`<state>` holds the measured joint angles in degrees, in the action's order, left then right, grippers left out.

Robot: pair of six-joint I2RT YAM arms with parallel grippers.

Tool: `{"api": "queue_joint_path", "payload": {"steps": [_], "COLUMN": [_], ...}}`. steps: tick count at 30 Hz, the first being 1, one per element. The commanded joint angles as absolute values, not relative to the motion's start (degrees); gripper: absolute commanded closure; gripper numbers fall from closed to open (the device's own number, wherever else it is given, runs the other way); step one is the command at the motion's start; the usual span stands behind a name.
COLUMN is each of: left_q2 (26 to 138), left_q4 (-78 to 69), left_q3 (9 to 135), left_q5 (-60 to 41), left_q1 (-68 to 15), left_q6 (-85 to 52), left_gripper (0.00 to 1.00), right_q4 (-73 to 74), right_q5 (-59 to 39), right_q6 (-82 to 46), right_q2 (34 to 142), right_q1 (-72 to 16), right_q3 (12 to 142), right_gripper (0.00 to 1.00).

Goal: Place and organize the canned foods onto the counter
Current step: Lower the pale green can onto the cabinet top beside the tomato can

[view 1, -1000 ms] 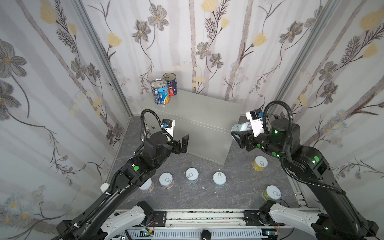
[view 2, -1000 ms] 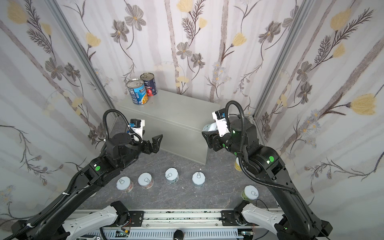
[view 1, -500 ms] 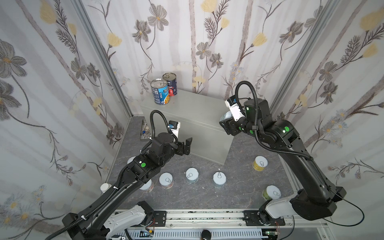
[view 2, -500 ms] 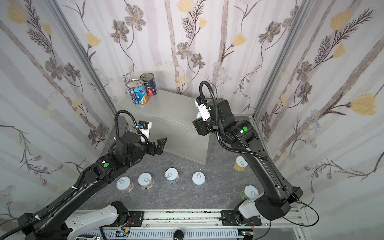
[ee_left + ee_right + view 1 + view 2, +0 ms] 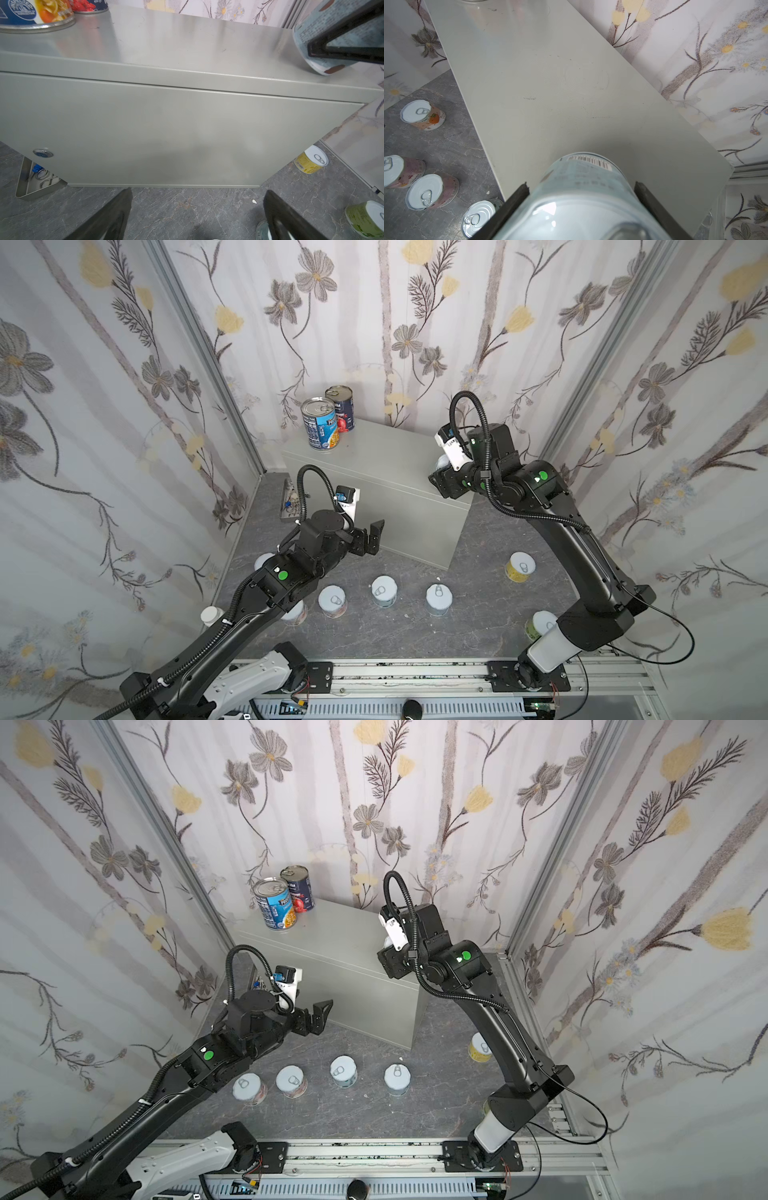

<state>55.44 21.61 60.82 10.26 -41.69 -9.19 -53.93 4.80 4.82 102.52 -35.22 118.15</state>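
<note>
Right gripper (image 5: 581, 186) pinches a tilted pale-blue can (image 5: 581, 209) over the worktop (image 5: 550, 83); two tall cans (image 5: 321, 427) stand at the end far from that gripper. Left gripper (image 5: 372, 536), spread wide, faces the worktop front, with short cans (image 5: 383, 591) on the floor (image 5: 415, 639) beneath it.

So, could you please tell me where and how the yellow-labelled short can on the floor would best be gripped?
Probably across its round side wall, just below the lid, coming down from above. The yellow-labelled can stands upright, pull-tab up, with bare floor around it, apart from the counter, leaving room on both sides of it.
</note>
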Motion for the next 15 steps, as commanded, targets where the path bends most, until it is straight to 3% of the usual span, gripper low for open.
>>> {"api": "queue_joint_path", "payload": {"steps": [1, 9, 15], "left_q2": [55.0, 54.1, 53.7], "left_q4": [19.9, 20.0, 20.0], "left_q3": [60.6, 60.2, 60.4], "left_q5": [9.8, 9.5, 9.1], "left_q1": [-41.7, -41.7, -41.7], "left_q6": [-9.0, -9.2, -9.3], "left_gripper": [0.0, 0.0, 0.0], "right_q4": [-53.9, -54.1, -52.1], "right_q5": [3.0, 2.5, 2.0], "right_q6": [5.9, 6.0, 6.1], "right_q2": [104.2, 106.9, 107.9], "right_q1": [-34.8, -34.7, -34.6], "right_q3": [119.2, 121.4, 121.8], "right_gripper": [0.4, 0.13, 0.06]}}
